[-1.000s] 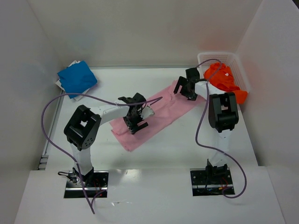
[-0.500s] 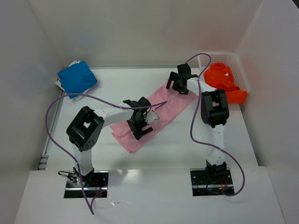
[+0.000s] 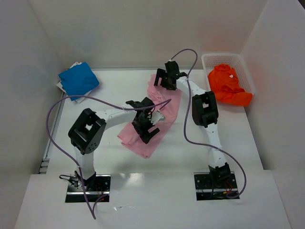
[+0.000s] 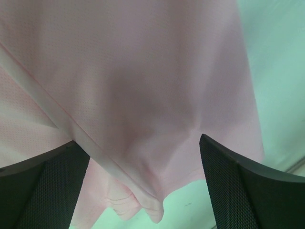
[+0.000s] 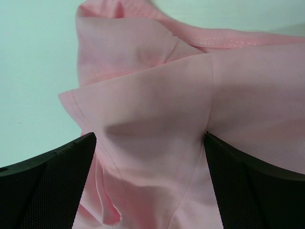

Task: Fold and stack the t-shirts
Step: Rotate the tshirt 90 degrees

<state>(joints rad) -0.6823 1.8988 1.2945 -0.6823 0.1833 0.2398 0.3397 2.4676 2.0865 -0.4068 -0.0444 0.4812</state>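
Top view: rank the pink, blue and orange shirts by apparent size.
1. pink t-shirt: clearly the largest, though partly hidden under the arms.
2. orange t-shirt and blue t-shirt: one bunched up, the other folded flat, and they look about alike, too close to rank.

the pink t-shirt point(image 3: 143, 140) is a plain light pink, showing a fine pinhole weave close up and seams stitched in the same pink. the blue t-shirt point(image 3: 78, 79) is a solid bright blue. the orange t-shirt point(image 3: 228, 88) is vivid orange with a small white spot. the basket point(image 3: 224, 57) is white mesh. the table point(image 3: 109, 93) is white, tinted pale green in the wrist views. the left arm point(image 3: 86, 132) and right arm point(image 3: 205, 110) are black and white, with purple cables point(image 3: 47, 125). the left end effector point(image 3: 145, 130) and right end effector point(image 3: 165, 79) are black, their fingers point(image 4: 248, 191) finely dotted.
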